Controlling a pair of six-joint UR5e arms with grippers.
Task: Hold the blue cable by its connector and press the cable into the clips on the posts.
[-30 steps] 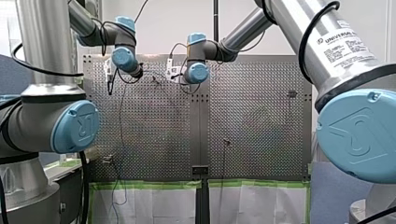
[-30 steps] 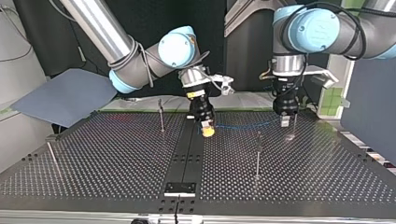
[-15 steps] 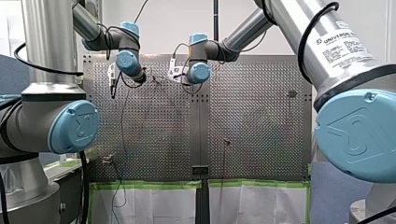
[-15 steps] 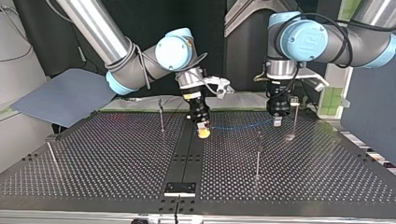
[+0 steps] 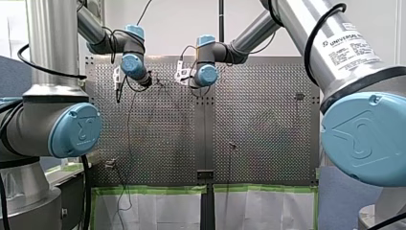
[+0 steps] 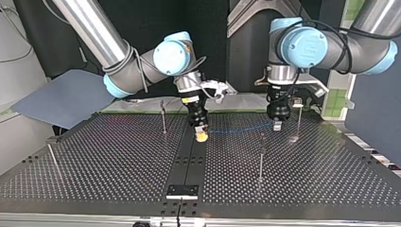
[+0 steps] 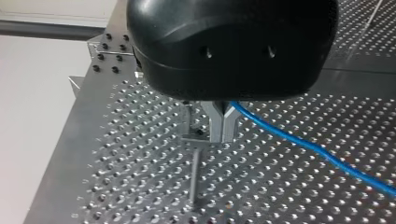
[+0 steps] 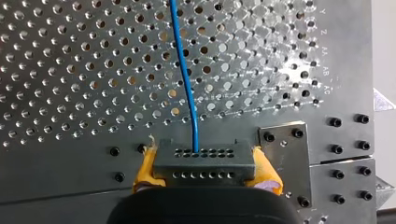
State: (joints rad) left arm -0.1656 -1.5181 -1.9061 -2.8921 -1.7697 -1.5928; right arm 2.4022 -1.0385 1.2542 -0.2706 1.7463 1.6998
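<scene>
My right pincer (image 8: 204, 164) clamped the grey connector (image 8: 204, 158) between its yellow pads (image 8: 145, 169). The blue cable (image 8: 184, 70) left the connector and ran straight over the worktop (image 6: 118, 161) to my left pincer (image 7: 221, 126), whose metal fingers were closed on it. A clip post (image 7: 194, 168) stood just beside them.

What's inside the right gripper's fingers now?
Grey connector with two rows of holes, clamped between my right gripper's yellow pads; blue cable runs out ahead of it. Pad contact faces are covered by the connector.
</scene>
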